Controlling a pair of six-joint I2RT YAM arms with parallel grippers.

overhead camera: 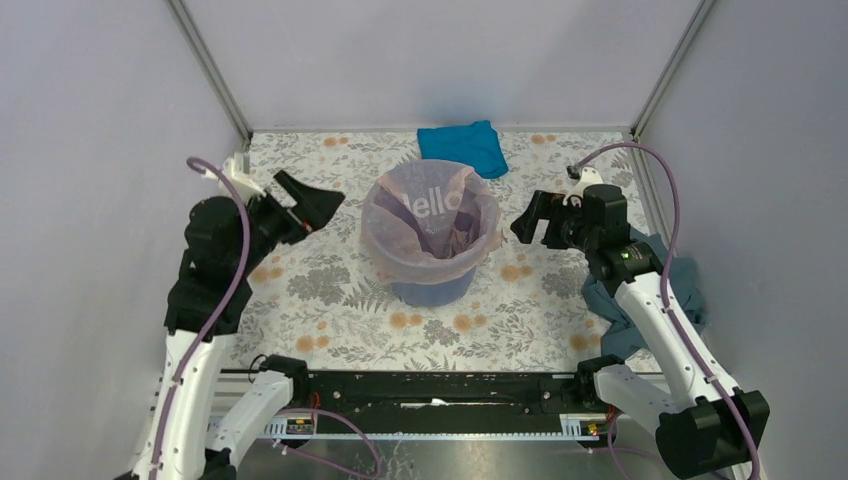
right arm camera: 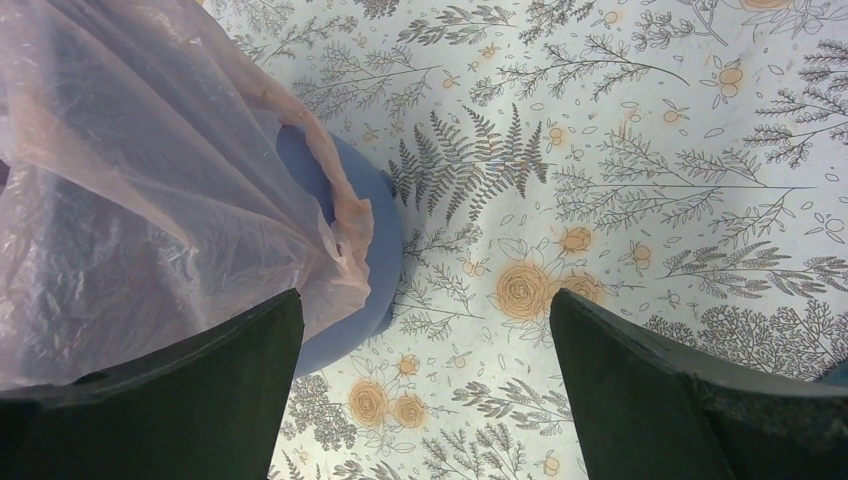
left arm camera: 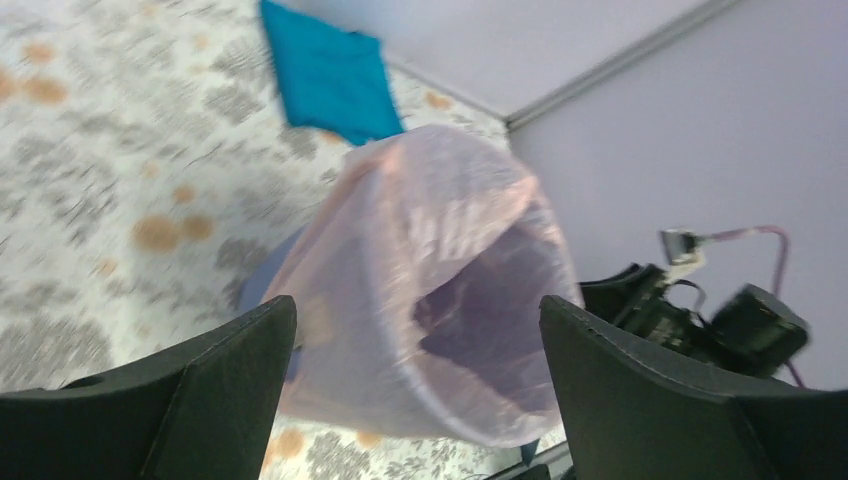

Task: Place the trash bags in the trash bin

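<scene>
White letters reading "ello" stand on the far inner wall of the pale-pink trash bag (overhead camera: 432, 212) lining the lavender-blue bin (overhead camera: 432, 288); nothing else is legible.

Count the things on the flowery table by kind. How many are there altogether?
Plastic bags: 1, the pink bag
Buckets: 1, the blue bucket
Cloths: 2, the bright blue cloth and the grey-blue cloth
Total: 4

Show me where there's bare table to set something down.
Bare tablecloth lies between the bin and the near edge, and in the far-left corner. The blue cloth fills the far middle; a grey cloth crowds the right edge.
</scene>
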